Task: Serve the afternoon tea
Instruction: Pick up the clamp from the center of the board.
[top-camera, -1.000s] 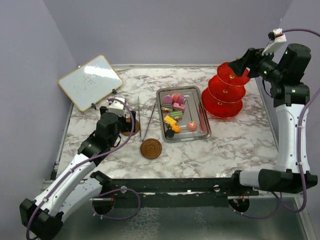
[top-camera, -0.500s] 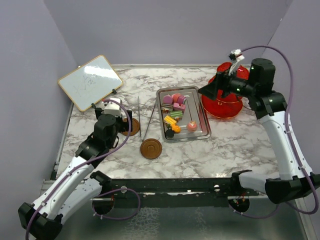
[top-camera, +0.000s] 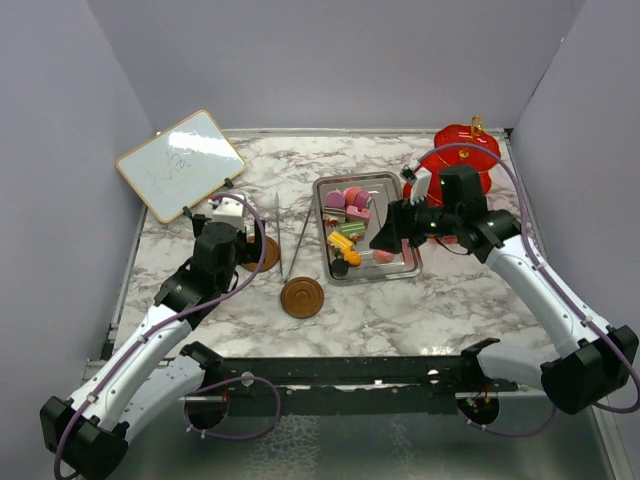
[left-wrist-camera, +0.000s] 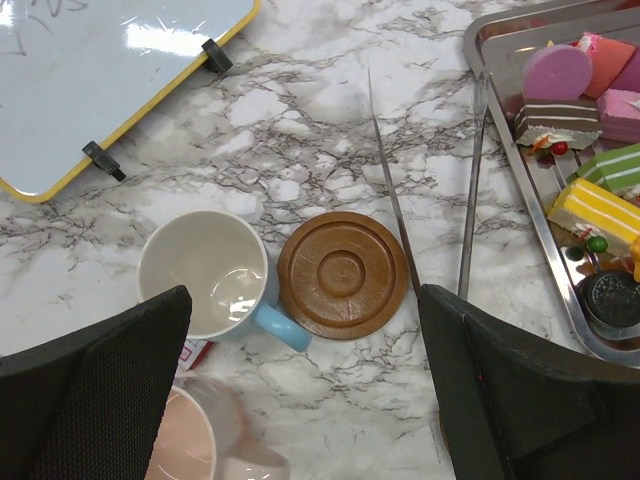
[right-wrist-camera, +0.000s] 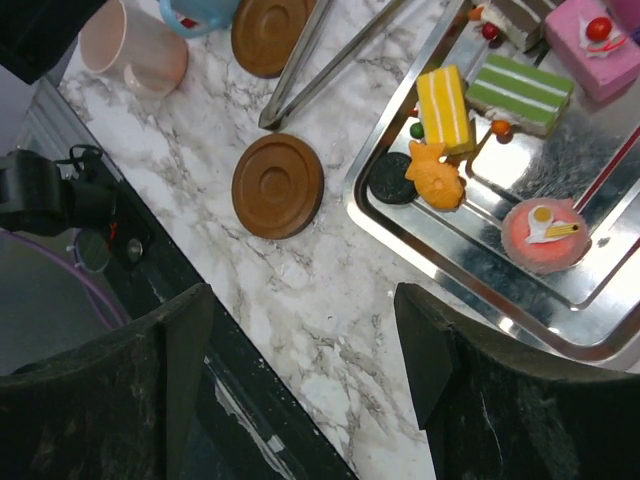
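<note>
Left jaws wide, empty, above blue cup (left-wrist-camera: 205, 272), pink cup (left-wrist-camera: 190, 440) and one saucer (left-wrist-camera: 343, 274), which sits just beside the blue cup at its 3 o'clock. Right jaws wide, empty, over steel tray (top-camera: 345, 179) holding cake pieces (top-camera: 350, 215). On bench (top-camera: 480, 290), second saucer (top-camera: 301, 297) at tray's 7 o'clock. Red stand (top-camera: 462, 142) at tray's 1 o'clock, far right corner.

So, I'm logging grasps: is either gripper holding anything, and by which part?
Nothing is held. The left gripper is open above the blue cup and a saucer. The right gripper is open above the tray. Neither touches anything.
</note>
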